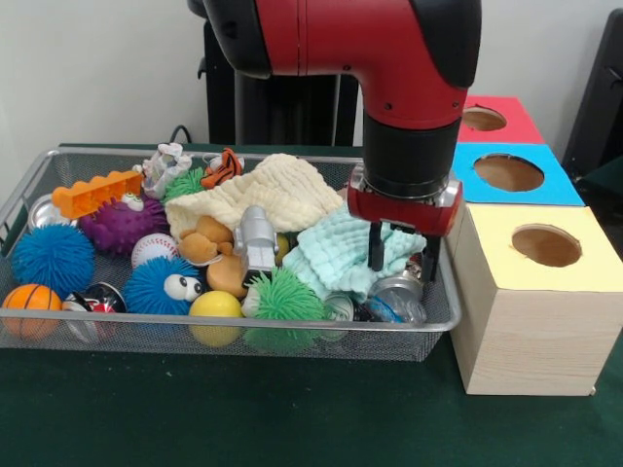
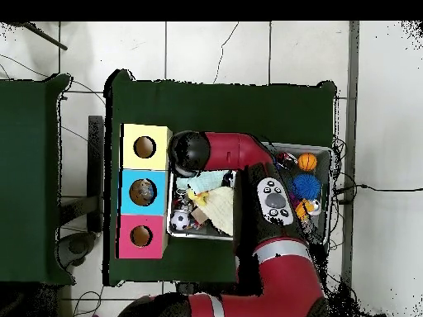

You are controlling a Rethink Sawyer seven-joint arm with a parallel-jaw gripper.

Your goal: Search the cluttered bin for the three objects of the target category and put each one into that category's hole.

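Observation:
The wire mesh bin point(image 1: 243, 331) is full of toys and cloths; it also shows in the overhead view point(image 2: 329, 151). My gripper point(image 1: 401, 257) is open and empty. It hangs over the bin's right end, its fingers point(image 1: 376, 248) in front of a mint green cloth point(image 1: 336, 255). Just below it, in the front right corner, lies a wrinkled clear plastic bottle point(image 1: 391, 309) with some blue on it, next to silvery metal point(image 1: 401, 286). More clear plastic shows inside the blue-topped box's hole. The blue-topped box's hole point(image 1: 508, 172) is to the right of the bin, also seen from overhead point(image 2: 143, 191), where the arm hides my gripper.
A red-topped box point(image 1: 501, 117) and a yellow-topped box point(image 1: 545, 243) flank the blue one. The bin holds a cream cloth point(image 1: 273, 190), blue spiky balls point(image 1: 49, 258), a green spiky ball point(image 1: 284, 297), a purple ball point(image 1: 122, 226), an orange brick point(image 1: 95, 192), a yellow ball point(image 1: 215, 309) and a can point(image 1: 338, 306).

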